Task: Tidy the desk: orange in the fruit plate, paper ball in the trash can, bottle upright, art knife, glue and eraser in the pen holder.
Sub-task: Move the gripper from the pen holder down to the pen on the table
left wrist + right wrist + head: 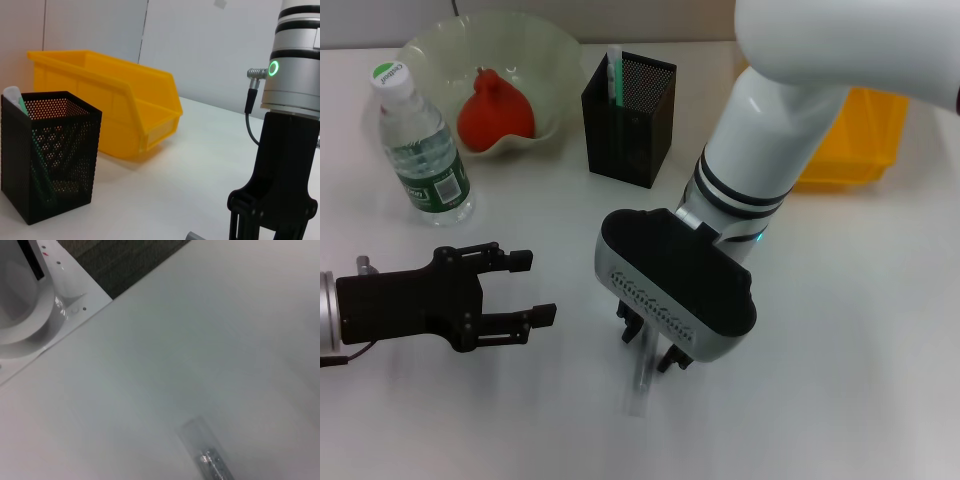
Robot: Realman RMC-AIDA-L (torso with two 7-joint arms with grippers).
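The right gripper [648,345] points down at the white desk [840,330] near the front centre, its two dark fingers [631,327] set on either side of a clear, slim art knife [642,378] that lies flat on the desk. The knife passes between the fingers and its far end extends out beyond the fingertips toward the front edge. Whether the fingers are pressing on the knife or merely straddling it cannot be told. In the right wrist view the knife [210,457] shows as a translucent strip with a metal part inside, resting on the desk. The left gripper [525,290] hovers low at the left side, fingers spread apart and holding nothing, with its fingertips pointing toward the right gripper and well apart from it. Beyond the left fingers a water bottle [418,145] stands upright. Behind the bottle a pale plate [535,55] holds a red-orange fruit [495,110]. A black mesh pen holder [630,118] stands beyond the right gripper, with a white and green stick [614,75] already inside it. A yellow bin [865,140] sits beside the holder, on the far side of the right arm.
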